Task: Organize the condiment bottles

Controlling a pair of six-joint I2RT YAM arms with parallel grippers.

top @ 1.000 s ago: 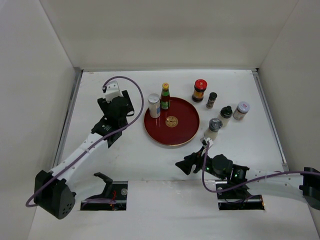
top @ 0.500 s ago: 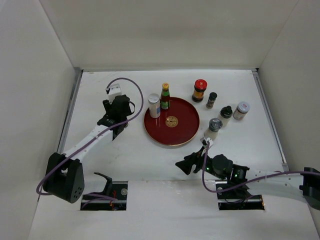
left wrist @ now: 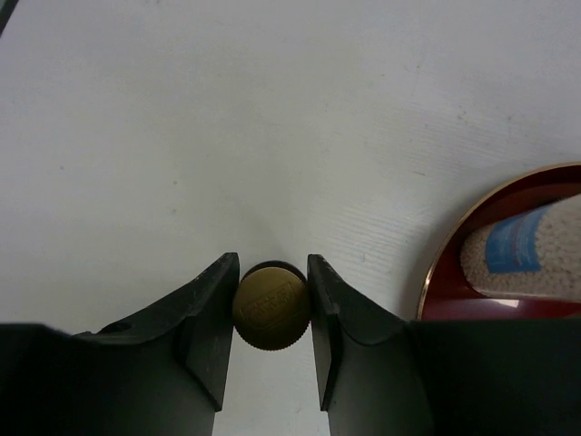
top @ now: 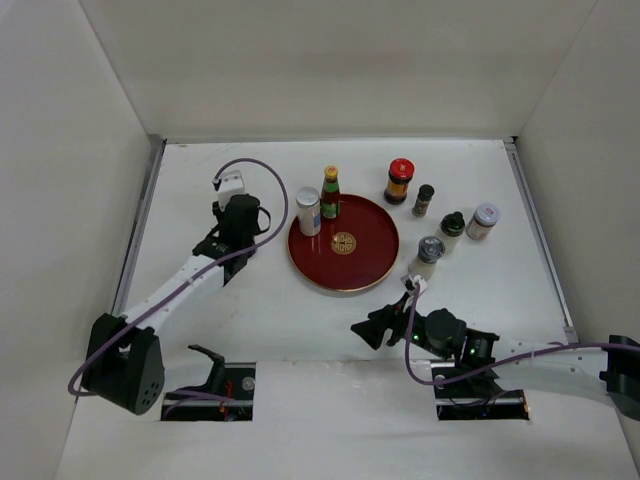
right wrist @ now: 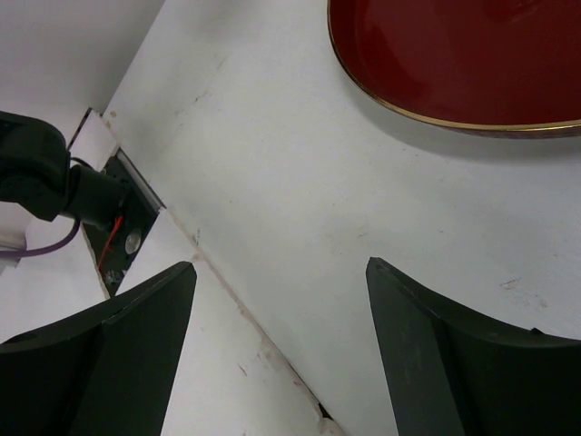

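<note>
**Left claw closed on a gold-capped bottle, left of the tray**

From the left wrist view we see the left claw [left wrist: 270, 269] clamped on a gold-capped bottle [left wrist: 270, 307], one finger pressed to each side of its round cap. We look down on the cap at a slant and cannot tell whether the bottle stands on the tabletop [left wrist: 272, 109] or hangs just above it. From above, the left claw [top: 238, 222] sits just left of the red tray [top: 372, 238] and hides the bottle.

On the tray's left side stands a white jar [top: 308, 211] with a silver cap. A green bottle [top: 330, 193] with a yellow cap is just beside it, at the far-left rim. The tray's gold emblem [top: 343, 243] is uncovered.

The other bottles stand off the tray, to its right:
- a red-capped jar [top: 399, 181], furthest away
- a small dark bottle [top: 424, 200], right of the red-capped jar
- a black-capped bottle [top: 451, 227]
- a grey-capped jar [top: 483, 220], furthest right
- a silver-capped bottle [top: 428, 254], just beside the tray's right rim

The right claw [top: 372, 330] lies low near the front edge, near the tray. Its wrist view shows the right claw [right wrist: 280, 268] spread wide over bare tabletop, with nothing between the fingers.
</note>
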